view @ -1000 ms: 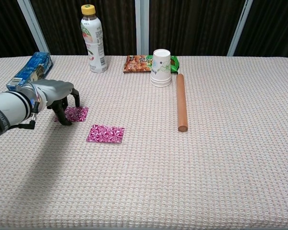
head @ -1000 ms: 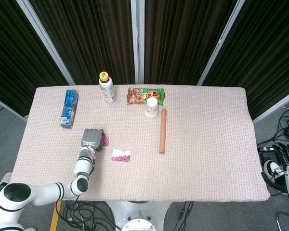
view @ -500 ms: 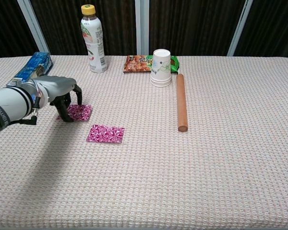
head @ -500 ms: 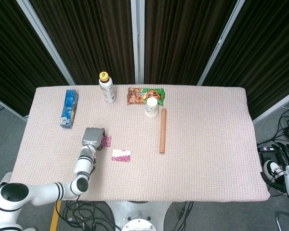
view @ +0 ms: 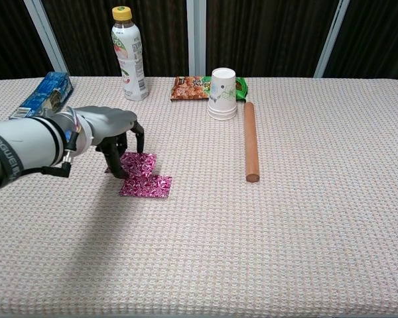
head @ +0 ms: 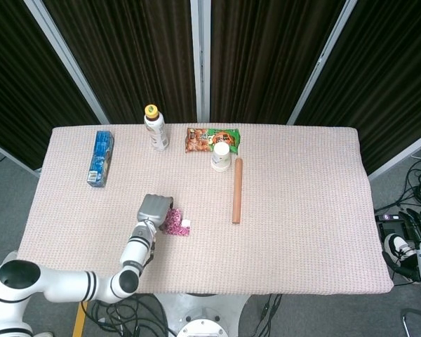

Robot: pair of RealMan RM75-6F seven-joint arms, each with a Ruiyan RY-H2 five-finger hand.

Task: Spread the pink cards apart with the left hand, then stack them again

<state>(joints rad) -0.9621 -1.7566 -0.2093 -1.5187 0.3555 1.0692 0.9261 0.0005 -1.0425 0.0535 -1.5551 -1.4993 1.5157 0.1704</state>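
One pink patterned card lies on the woven tablecloth, left of centre, and another is held just above it. One pink card is held in my left hand's fingertips, and its near edge overlaps the other pink card, which lies flat just in front. My left hand arches over the far card with its fingers and thumb gripping it just above the table. In the head view the hand hides part of the cards. My right hand hangs off the table at the lower right, fingers extended and holding nothing.
A wooden rod lies right of the cards. Stacked paper cups and a snack packet stand behind it. A drink bottle and a blue box are at the back left.
My left hand has carried its pink card to the right and toward the near edge. That card now overlaps the other one instead of lying apart from it.
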